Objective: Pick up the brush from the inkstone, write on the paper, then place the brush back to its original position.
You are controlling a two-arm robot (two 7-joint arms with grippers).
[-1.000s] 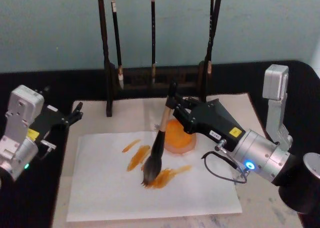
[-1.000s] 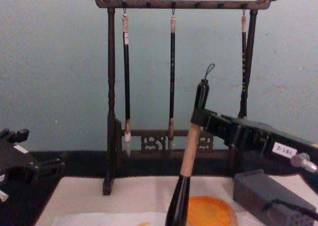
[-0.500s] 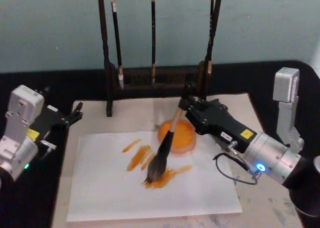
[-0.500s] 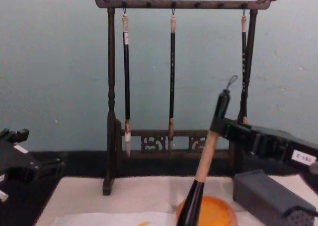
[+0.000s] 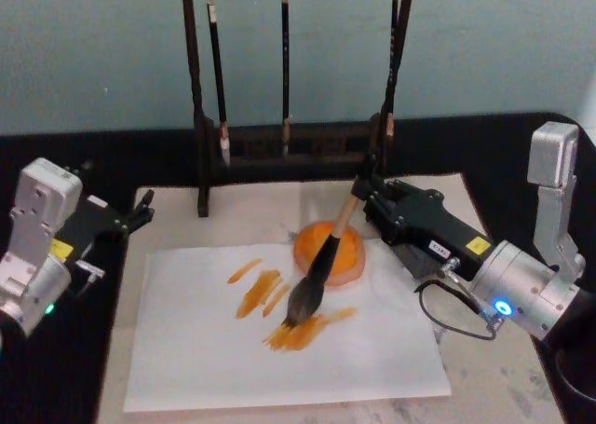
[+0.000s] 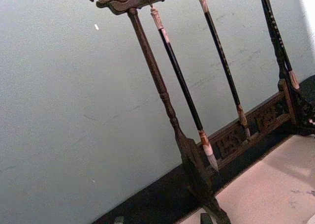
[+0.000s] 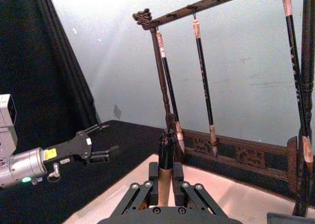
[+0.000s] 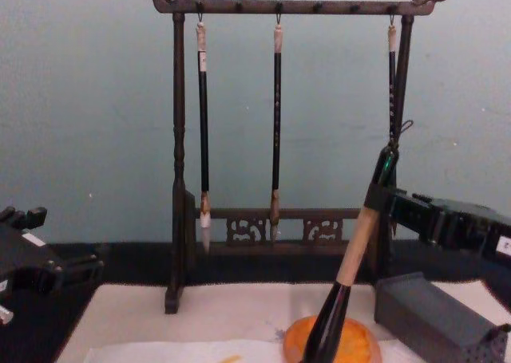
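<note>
One right tool (image 5: pixel 361 197) clamps the brush (image 5: pixel 321 262) handle, bristles angled down-left to the paper (image 5: pixel 205 349).

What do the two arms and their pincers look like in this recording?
Both have black, angular pincers on silver-grey wrists. The left pincer sits on a boxy wrist with a yellow sticker and a green light. The right pincer bears a white and a yellow label. Its round silver wrist shows a blue light, and a black cable loops beside it.

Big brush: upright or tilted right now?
Tilted: the thick tan-handled calligraphy brush slants from the right gripper down toward the white paper sheet.
</note>
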